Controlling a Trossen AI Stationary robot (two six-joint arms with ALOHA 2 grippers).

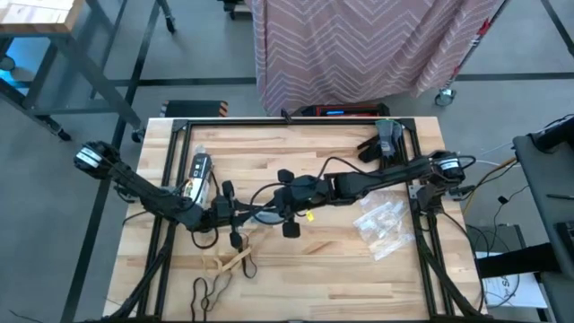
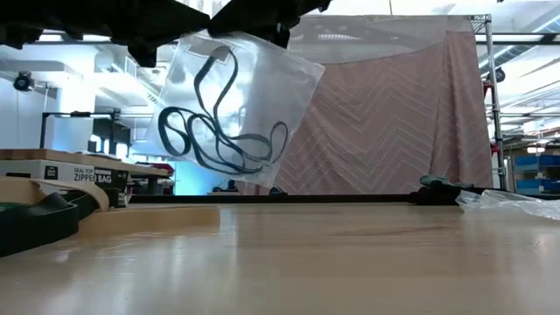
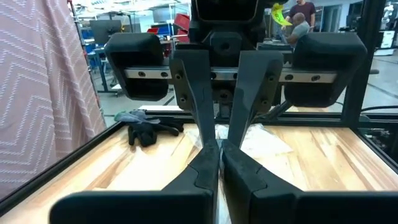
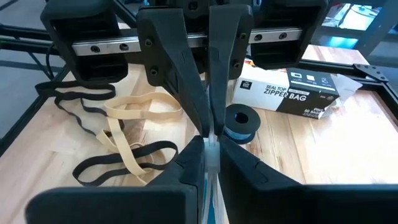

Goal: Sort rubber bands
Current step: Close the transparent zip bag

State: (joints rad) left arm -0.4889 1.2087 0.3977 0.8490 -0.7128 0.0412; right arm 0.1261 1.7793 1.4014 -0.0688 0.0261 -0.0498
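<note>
A clear plastic bag (image 2: 254, 87) with dark rubber bands (image 2: 219, 131) inside hangs above the table's middle. My left gripper (image 1: 244, 215) and my right gripper (image 1: 272, 202) face each other, both shut on the bag's top. More rubber bands lie loose on the wood near the front left. They are tan ones (image 4: 134, 121) and black ones (image 4: 121, 162), also seen from above (image 1: 229, 263). My left gripper pinches the bag's upper edge (image 2: 184, 45) between its two fingers. It comes in level from the table's left. The bag hangs below, tilted and clear of the table. My right gripper pinches the same upper edge (image 4: 211, 160) between its fingertips. It slants down from the table's right, tip to tip with the left fingers.
A zipper-bag box (image 4: 289, 93) and a blue roll (image 4: 241, 123) lie at the left. Dark gloves (image 1: 387, 139) rest at the far right. A heap of clear bags (image 1: 381, 224) sits to the right of centre. A black frame (image 1: 170, 135) borders the table.
</note>
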